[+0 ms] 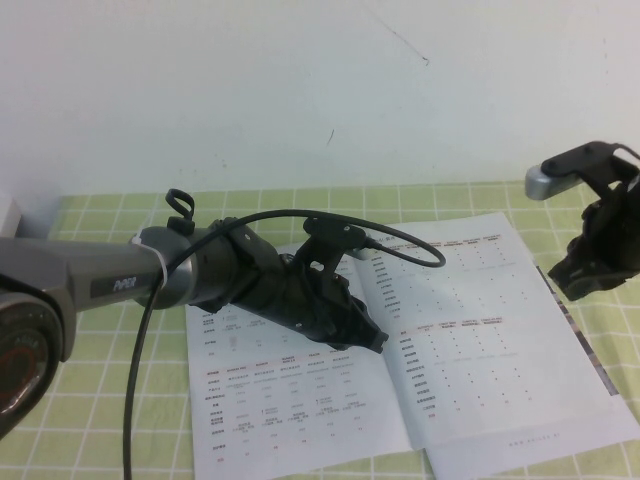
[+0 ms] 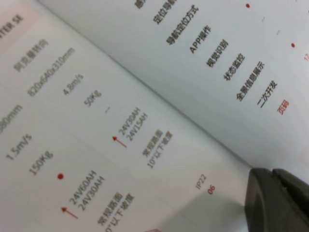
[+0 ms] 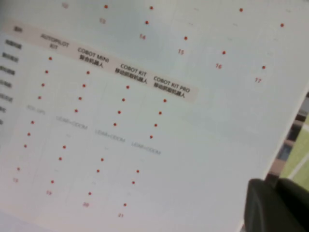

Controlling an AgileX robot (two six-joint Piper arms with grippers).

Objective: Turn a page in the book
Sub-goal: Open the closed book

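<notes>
The book point(image 1: 280, 400) lies open and flat on the green checked cloth. Its right-hand page point(image 1: 490, 330) carries dotted tables under reddish headings. My left gripper point(image 1: 378, 342) reaches across the left-hand page and sits low by the centre fold, fingers together. In the left wrist view it point(image 2: 276, 193) is just beside the fold, over the printed left page point(image 2: 96, 121). My right gripper point(image 1: 568, 283) hangs at the page's outer right edge, shut. In the right wrist view it point(image 3: 277, 205) sits at that edge of the page point(image 3: 145, 121); whether it pinches the sheet is hidden.
The green checked cloth point(image 1: 100, 420) covers the table around the book. A white wall point(image 1: 320, 90) stands close behind. The left arm's black cable point(image 1: 400, 240) loops above the book. Stacked page edges point(image 3: 289, 145) show beside the right gripper.
</notes>
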